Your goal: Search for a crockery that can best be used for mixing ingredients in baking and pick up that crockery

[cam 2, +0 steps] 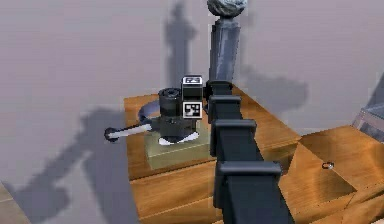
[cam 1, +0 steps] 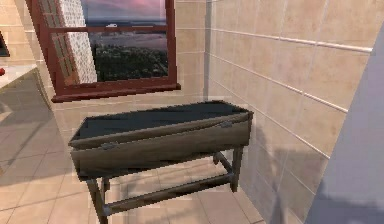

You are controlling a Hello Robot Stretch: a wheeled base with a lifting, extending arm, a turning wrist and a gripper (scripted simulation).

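Observation:
In the arm side view my arm reaches up from the bottom edge over a wooden table (cam 2: pixel 175 192). The gripper (cam 2: pixel 114 134) points left near the table's far left corner. A grey, rounded bowl-like thing (cam 2: pixel 156 103) stands on the table just behind the gripper's body. A flat khaki block (cam 2: pixel 188 152) lies under the wrist. I cannot tell whether the gripper holds anything.
A grey statue on a tall pedestal (cam 2: pixel 226 40) stands at the table's back, and a lower wooden surface (cam 2: pixel 340 160) adjoins on the right. The forward view has a dark trough-shaped wooden bench (cam 1: pixel 160 135) under a red-framed window (cam 1: pixel 115 45), and a tiled wall (cam 1: pixel 290 90) on the right.

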